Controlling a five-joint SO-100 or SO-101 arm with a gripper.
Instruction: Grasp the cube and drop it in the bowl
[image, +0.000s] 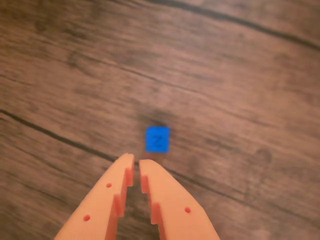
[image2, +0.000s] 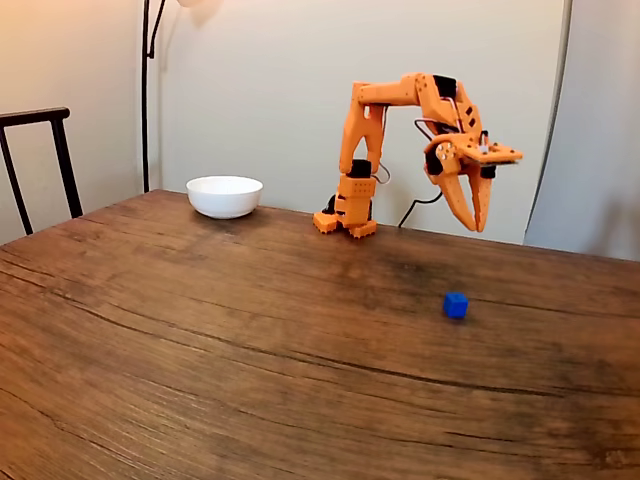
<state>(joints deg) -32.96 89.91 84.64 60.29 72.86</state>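
The two orange fingers (image: 131, 172) are almost pressed together, with only a thin slit between the tips, and they pinch nothing. In the wrist view the gripper (image: 136, 165) enters from 6 o'clock and its tips point toward 12 o'clock, where the cube (image: 157, 139) lies just beyond them, slightly toward 1 o'clock, apart from both fingers. The cube rests flat on the table (image: 240, 75), which has dark wood grain. In the fixed view the gripper (image2: 477, 222) hangs in the air with tips pointing down, well above the table (image2: 200, 330), and the cube (image2: 456, 305) sits on the wood below it, at about 6 o'clock from the tips. The bowl (image2: 225, 196) stands far away at about 9 o'clock from the arm base, near the back edge of the table, and I see nothing in it from this angle. I judge that the step in hand is the approach: the cube is not yet grasped. The next move calls for spreading the fingers wider than the cube, then lowering so that one finger comes on each side of it, and only then closing. If the fingers go down as narrow as now, they may push the cube away. On the top face of the cube there is a dark mark, maybe a sign or letter, but it is too blurred to read. I see no brand or label on the arm or the bowl.
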